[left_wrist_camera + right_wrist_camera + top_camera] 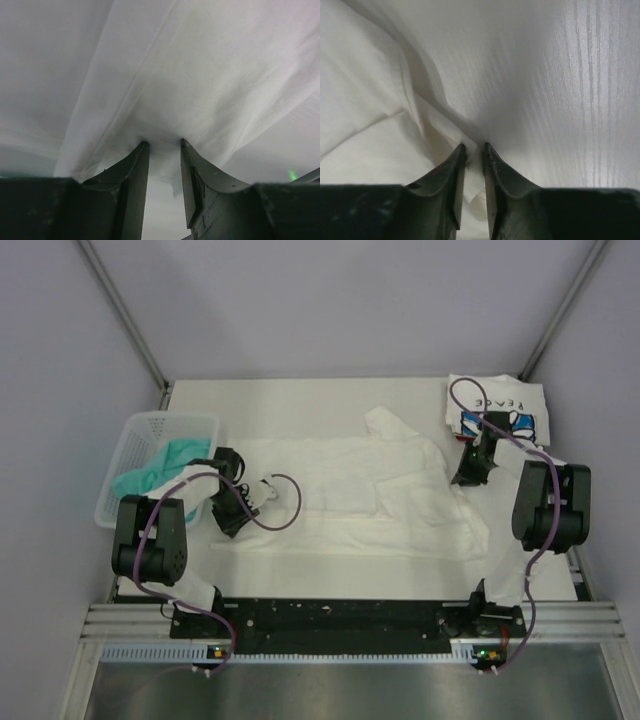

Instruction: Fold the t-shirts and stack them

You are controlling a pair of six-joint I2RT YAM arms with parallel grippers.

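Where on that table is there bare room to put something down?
Barest: the far strip of table between the basket and the PEACE shirt, and a narrow strip between the big white shirt and the arms' rail. Crowded at both shirt ends, where the left hand is part open over it and the right hand pinches it.

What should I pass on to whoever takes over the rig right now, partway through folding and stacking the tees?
Left gripper: fingers part open at the left edge of the large white tee.
Right gripper: fingers closed on its right edge.
The large white tee lies spread out and wrinkled between the two grippers, not yet folded.
The PEACE tee lies folded at the far right corner.
The teal tee is bunched up in the basket on the left.
Done: PEACE tee folded.
Left: fold the large white tee, take out and fold the teal tee, stack all three.
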